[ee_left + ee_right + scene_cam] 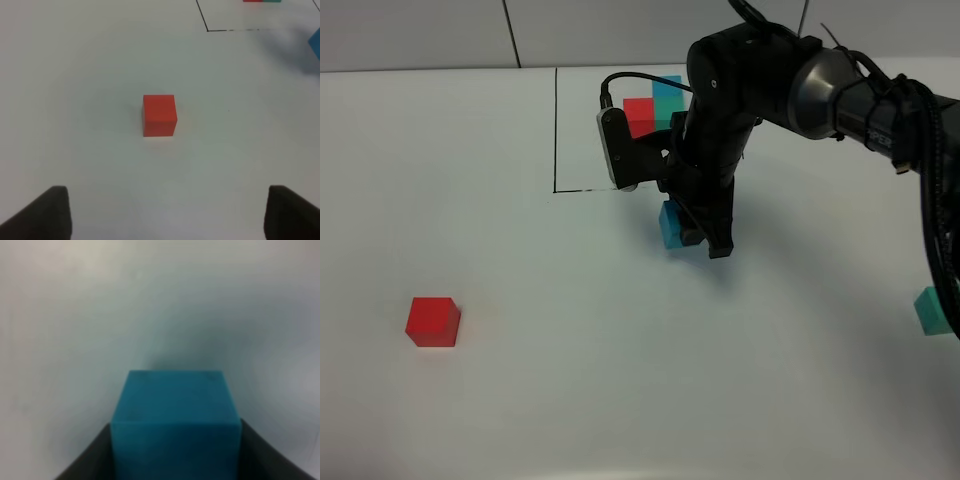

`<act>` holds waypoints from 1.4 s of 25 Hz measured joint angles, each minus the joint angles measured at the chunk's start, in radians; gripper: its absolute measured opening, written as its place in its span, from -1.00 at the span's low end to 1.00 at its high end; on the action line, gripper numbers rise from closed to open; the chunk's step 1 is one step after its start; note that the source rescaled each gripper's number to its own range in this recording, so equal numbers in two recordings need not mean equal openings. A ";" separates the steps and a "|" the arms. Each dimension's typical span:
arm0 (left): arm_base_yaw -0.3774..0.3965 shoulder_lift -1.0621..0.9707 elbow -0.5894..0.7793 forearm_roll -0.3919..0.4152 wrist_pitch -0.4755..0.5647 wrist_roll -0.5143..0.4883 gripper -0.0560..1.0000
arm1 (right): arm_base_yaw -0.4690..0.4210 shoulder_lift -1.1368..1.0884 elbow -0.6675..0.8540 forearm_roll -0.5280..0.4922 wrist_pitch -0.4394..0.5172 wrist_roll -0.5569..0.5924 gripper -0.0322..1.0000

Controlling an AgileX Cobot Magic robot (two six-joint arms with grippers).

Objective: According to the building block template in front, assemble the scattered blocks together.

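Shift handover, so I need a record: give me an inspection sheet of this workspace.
Surface: white table with black drawn lines.
Job's things: template inside the lines; red cube loose; green cube at the high view's right edge; blue cube gripped.
Clutter: nothing seen.
Claws: right claw shut on blue cube; left claw open, facing red cube.
Cables: black cables along right arm.
Surroundings: tiled wall.

The right arm (pixel 750 90) is matte black, with chunky rounded housings and one silver-grey cylindrical joint (pixel 817 85). A bundle of black cables (pixel 932 180) runs along it. A small black-faced camera box (pixel 612 148) at the wrist has a thin black cable (pixel 625 77). The left gripper (pixel 167 212) has dark, blunt, wedge-shaped fingers (pixel 42 215).
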 joint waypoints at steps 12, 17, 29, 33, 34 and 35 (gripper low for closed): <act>0.000 0.000 0.000 0.000 0.000 0.000 0.77 | 0.000 0.160 -0.192 -0.004 0.117 0.031 -0.93; 0.000 0.000 0.000 0.000 0.000 0.000 0.77 | -0.001 0.184 -0.195 -0.021 0.107 0.108 -0.93; 0.000 0.000 0.000 0.000 0.000 0.001 0.77 | -0.002 0.187 -0.200 -0.043 0.108 0.255 -0.93; 0.000 0.000 0.000 0.000 0.000 0.001 0.77 | -0.002 0.187 -0.200 -0.056 0.109 0.302 -0.93; 0.000 0.000 0.000 0.000 0.000 0.001 0.77 | -0.002 0.187 -0.200 -0.056 0.109 0.309 -0.93; 0.000 0.000 0.000 0.000 0.000 0.001 0.77 | -0.002 0.187 -0.200 -0.057 0.109 0.311 -0.93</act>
